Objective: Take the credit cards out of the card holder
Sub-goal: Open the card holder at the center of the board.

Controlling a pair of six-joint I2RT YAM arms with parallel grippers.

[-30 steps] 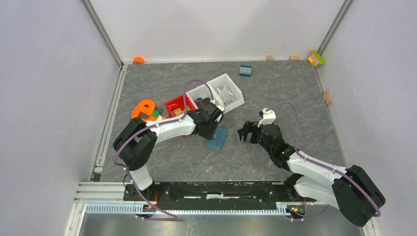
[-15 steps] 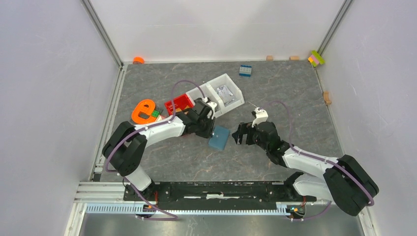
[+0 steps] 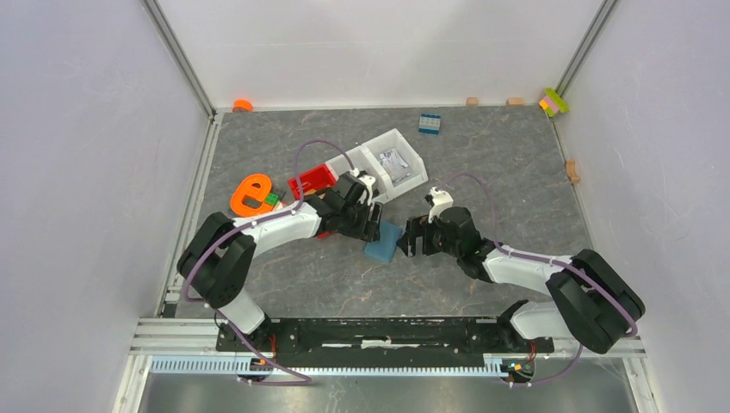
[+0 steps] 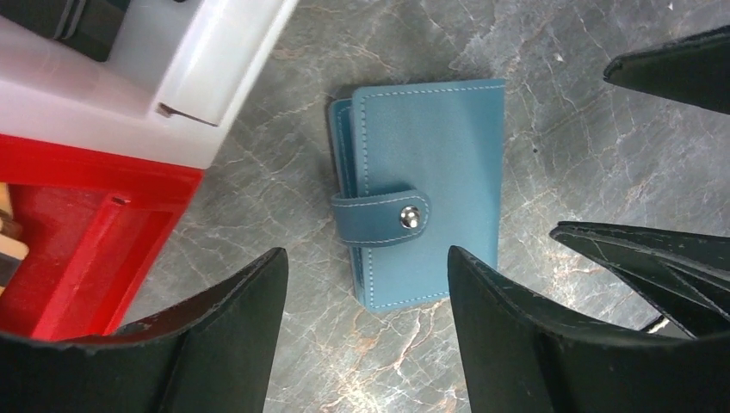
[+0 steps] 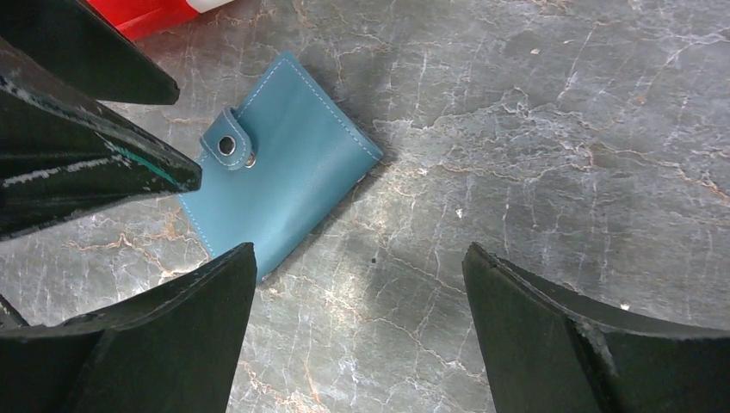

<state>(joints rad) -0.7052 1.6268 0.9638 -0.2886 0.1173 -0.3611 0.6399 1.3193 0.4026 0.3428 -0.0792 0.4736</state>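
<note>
Left gripper (image 4: 366, 268) and right gripper (image 5: 359, 258) both gape apart over the unsnapped card holder (image 4: 426, 172), probably light, thin and pliable, best pinched at its strap (image 4: 379, 220).

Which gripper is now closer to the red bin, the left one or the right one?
Left. The left gripper hangs just beside the red bin, above the teal card holder. The right gripper is beyond the holder, on its far side from the bin.

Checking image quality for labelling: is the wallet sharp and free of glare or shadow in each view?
Left wrist: wallet sharp, stitching clear, small glint on snap. Right wrist: sharp too, soft shadow beside it. Top external: evenly lit, but small.
</note>
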